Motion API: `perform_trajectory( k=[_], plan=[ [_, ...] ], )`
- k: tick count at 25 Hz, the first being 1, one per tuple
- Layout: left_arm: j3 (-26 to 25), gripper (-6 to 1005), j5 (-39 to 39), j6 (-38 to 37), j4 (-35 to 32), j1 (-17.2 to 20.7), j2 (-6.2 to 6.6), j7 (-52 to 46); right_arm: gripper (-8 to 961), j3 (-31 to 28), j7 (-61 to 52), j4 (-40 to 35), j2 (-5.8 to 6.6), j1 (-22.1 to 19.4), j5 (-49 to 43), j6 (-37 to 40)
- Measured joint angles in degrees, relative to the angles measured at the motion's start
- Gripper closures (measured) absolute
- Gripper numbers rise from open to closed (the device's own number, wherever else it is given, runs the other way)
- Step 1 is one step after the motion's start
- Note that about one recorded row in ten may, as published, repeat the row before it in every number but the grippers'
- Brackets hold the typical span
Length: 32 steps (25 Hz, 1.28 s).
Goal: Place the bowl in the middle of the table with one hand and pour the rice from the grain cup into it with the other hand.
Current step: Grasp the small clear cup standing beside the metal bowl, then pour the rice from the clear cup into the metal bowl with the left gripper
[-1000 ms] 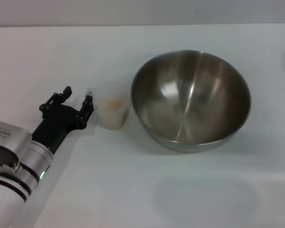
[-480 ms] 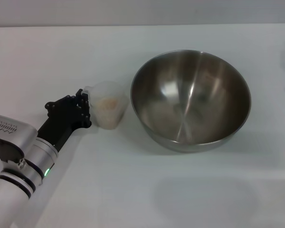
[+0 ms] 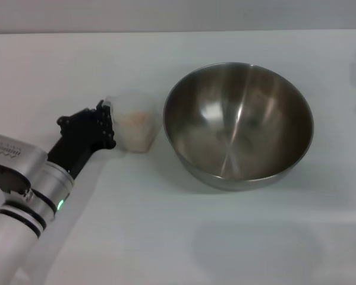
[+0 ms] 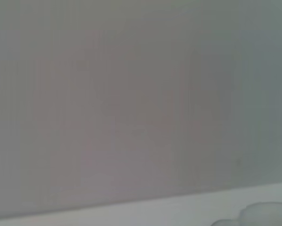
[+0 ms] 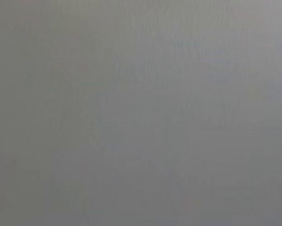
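left gripper (image 3: 106, 122) has its jaws closed on the handle side of the grain cup (image 3: 134, 126), rice (image 3: 133, 119) inside. best move, i'd judge: lift level, carry over the rim, then tip slowly so grains land inside. cup sits just right of the jaws, beside the steel bowl (image 3: 239, 124) mid-counter (image 3: 166, 237). right gripper not visible.

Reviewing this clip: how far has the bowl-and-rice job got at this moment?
Done: the bowl stands empty near the table middle. In hand: the left gripper is shut on the grain cup handle, rice inside, cup upright. Left: lifting and pouring. The right gripper is not in view.
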State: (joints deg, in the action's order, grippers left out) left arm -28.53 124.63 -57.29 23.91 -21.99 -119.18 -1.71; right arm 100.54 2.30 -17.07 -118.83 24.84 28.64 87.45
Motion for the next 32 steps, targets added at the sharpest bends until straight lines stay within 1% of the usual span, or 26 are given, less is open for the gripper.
perform_trajectory(
  k=[3, 5, 6, 10, 12, 13, 14, 15, 16, 17, 20, 21, 22, 25, 26, 27, 28, 29, 30, 32],
  plan=[
    [-1.42, 973, 0.04, -1.78, -0.01, -0.88, 0.00, 1.58, 522, -0.03, 0.00, 0.01, 0.00, 0.04, 0.02, -0.11],
    [-3.09, 973, 0.01, -3.46, 0.20, -1.78, 0.00, 6.29, 521, -0.09, -0.10, 0.03, 0.00, 0.08, 0.04, -0.18],
    [-3.99, 973, 0.06, -5.62, 0.47, -2.60, 0.00, 12.27, 521, -0.09, -0.11, 0.03, 0.00, 0.12, 0.05, -0.08],
    [-4.08, 973, 0.44, -11.31, 0.66, -4.44, 0.00, 25.58, 519, -0.09, -0.09, -0.06, 0.00, 0.24, 0.09, 0.15],
    [-3.20, 973, 1.79, -14.96, 0.68, -5.86, 0.00, 36.97, 518, -0.51, -0.02, -0.09, 0.09, 0.53, 0.10, 0.18],
    [-3.20, 973, 1.79, -14.96, 0.68, -5.86, 0.00, 36.97, 518, -0.51, -0.02, -0.09, 0.09, 0.53, 0.10, 0.18],
    [-2.89, 973, 3.15, -15.69, 0.70, -6.20, -0.01, 40.30, 518, -0.89, -0.02, -0.06, 0.13, 0.63, 0.10, 0.18],
    [-2.57, 973, 6.58, -16.26, 1.19, -6.74, -0.01, 47.56, 517, -1.84, -0.01, 0.02, 0.18, 0.80, 0.05, 0.03],
    [-2.57, 973, 6.58, -16.26, 1.19, -6.74, -0.01, 47.56, 517, -1.84, -0.01, 0.02, 0.18, 0.80, 0.05, 0.03],
    [-2.47, 972, 9.31, -15.59, 1.99, -7.12, 0.00, 54.47, 516, -2.31, -0.01, 0.03, 0.18, 0.87, -0.02, -0.17],
    [-2.43, 972, 10.31, -15.04, 2.36, -7.23, -0.01, 57.24, 515, -2.42, 0.00, 0.03, 0.18, 0.89, -0.05, -0.21],
    [-2.35, 972, 12.59, -13.28, 3.78, -7.38, 0.00, 65.08, 515, -2.42, 0.01, 0.03, 0.20, 0.94, -0.08, -0.25],
    [-2.35, 972, 12.59, -13.28, 3.78, -7.38, 0.00, 65.08, 514, -2.42, 0.01, 0.03, 0.20, 0.94, -0.08, -0.25],
    [-2.34, 972, 14.68, -11.54, 5.47, -7.45, 0.00, 73.46, 513, -2.47, 0.02, 0.04, 0.24, 0.94, -0.16, -0.26],
    [-2.10, 972, 15.73, -10.96, 6.35, -7.51, 0.00, 79.10, 512, -2.50, 0.02, 0.09, 0.29, 0.93, -0.18, -0.27],
    [-2.10, 972, 15.73, -10.96, 6.35, -7.51, 0.00, 79.10, 512, -2.50, 0.02, 0.09, 0.29, 0.93, -0.18, -0.27],
    [-1.61, 972, 16.64, -10.69, 6.96, -7.56, 0.00, 84.24, 512, -2.51, 0.03, 0.11, 0.34, 0.96, -0.21, -0.27],
    [-1.32, 973, 16.99, -10.59, 7.16, -7.58, 0.00, 86.45, 511, -2.51, 0.03, 0.11, 0.34, 0.96, -0.21, -0.27],
    [-1.32, 973, 16.99, -10.59, 7.16, -7.58, 0.00, 86.45, 511, -2.51, 0.03, 0.11, 0.35, 0.98, -0.24, -0.27],
    [-0.46, 974, 17.57, -10.49, 7.34, -7.72, 0.00, 91.40, 510, -2.50, 0.04, 0.11, 0.35, 1.01, -0.28, -0.30]
  ],
)
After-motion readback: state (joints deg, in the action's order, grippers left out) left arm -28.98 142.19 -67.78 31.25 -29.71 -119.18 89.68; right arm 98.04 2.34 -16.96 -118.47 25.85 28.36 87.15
